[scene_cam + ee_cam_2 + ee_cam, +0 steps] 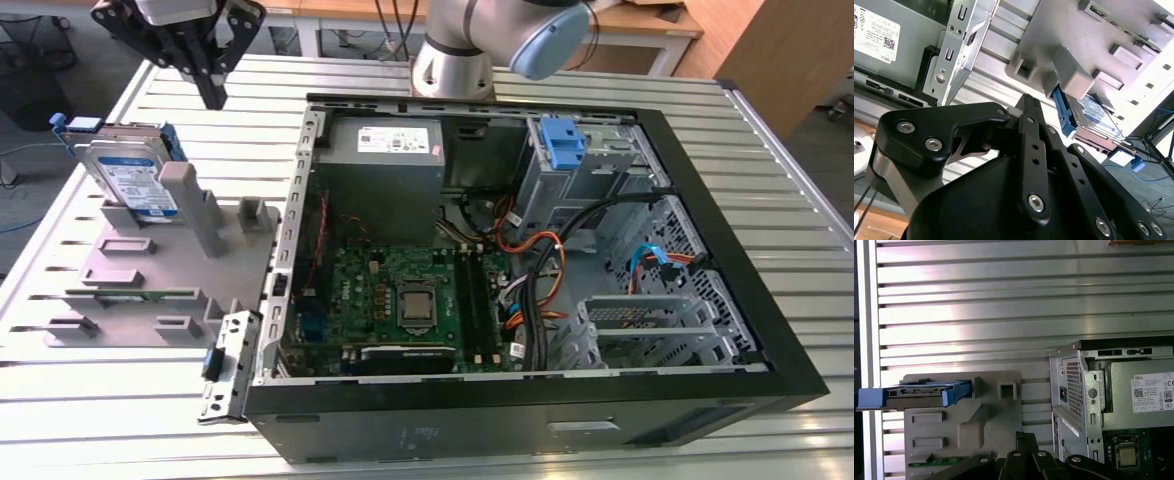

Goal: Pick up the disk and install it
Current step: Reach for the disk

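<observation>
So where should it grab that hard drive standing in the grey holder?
Probably by its upper edge, coming from above: the disk stands on edge in the grey holder, lower part slotted, flat faces free up top.

the gripper [214, 95] hangs high, pointing down — fingers closed together, holding nothing. the arm [461, 45] stands upright.

**Colours on your tabletop**

Your tabletop [340, 75] is silver, striped with parallel ribs. The holder [147, 290] is plain pale grey. The disk [131, 180] is silver-grey metal with a white-and-blue label and blue side rails. Your tool [212, 98] is black. The computer case [787, 340] is black outside and grey metal inside, with a green motherboard [400, 290], a blue bracket [563, 142], orange and blue cables [523, 245], and a grey power supply [380, 190] with a white sticker.
</observation>
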Available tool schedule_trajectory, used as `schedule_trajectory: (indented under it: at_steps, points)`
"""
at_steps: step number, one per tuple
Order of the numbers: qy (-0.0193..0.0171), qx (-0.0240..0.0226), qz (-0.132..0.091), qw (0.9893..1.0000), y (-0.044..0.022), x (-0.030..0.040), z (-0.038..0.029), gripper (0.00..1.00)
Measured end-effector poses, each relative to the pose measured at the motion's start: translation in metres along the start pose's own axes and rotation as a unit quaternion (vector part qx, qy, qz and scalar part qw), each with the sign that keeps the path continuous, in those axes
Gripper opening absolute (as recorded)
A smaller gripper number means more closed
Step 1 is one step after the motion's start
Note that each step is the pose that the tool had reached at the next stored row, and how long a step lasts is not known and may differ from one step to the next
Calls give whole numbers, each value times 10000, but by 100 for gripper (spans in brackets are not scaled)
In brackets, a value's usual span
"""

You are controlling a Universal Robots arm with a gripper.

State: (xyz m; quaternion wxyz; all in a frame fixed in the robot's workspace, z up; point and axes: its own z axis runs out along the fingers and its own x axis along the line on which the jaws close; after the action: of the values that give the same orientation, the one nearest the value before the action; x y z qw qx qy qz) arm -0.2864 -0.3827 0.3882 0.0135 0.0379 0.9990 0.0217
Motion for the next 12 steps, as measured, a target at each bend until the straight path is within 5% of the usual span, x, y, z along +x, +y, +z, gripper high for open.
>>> schedule_trajectory:
  at_steps: [12]
  points:
    - [0,0,0,10000,3,58,0,11]
